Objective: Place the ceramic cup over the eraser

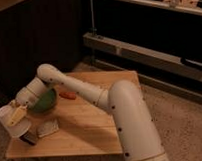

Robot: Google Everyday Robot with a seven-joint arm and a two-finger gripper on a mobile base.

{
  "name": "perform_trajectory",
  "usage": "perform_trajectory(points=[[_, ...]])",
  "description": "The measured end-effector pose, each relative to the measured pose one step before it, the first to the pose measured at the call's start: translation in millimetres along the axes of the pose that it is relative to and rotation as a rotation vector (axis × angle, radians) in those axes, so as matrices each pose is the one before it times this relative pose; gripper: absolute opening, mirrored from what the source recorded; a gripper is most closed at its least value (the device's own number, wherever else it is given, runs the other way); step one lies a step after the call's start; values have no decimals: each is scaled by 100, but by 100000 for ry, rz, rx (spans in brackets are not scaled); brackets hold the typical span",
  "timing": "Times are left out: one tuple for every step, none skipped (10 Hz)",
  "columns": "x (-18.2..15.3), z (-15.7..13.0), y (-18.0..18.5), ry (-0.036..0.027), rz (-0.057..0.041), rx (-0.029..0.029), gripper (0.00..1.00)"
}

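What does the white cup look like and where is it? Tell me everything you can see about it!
The ceramic cup is plain white, round and handleless, narrowing slightly toward its base, with a smooth, glossy-looking surface. It sits at the left edge of the wooden table, tilted a little, open end up. The gripper is at its rim, one pale finger reaching inside. The dark eraser lies right by its base, partly overlapped by it in this view; whether the cup rests on it cannot be told.
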Motion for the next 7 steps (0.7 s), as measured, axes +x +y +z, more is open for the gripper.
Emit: perform_trajectory(points=[[-75,94,16,28,-64,-170,97],[-83,63,-25,29,-61,-108,98],[-79,-33,8,-3,-81,-13,98],[59,18,52,53,40,-83,98],[49,-133,109,-3,12,130,98],[26,-101,59,-56,13,135,98],[2,-48,19,9,-14,81,98]])
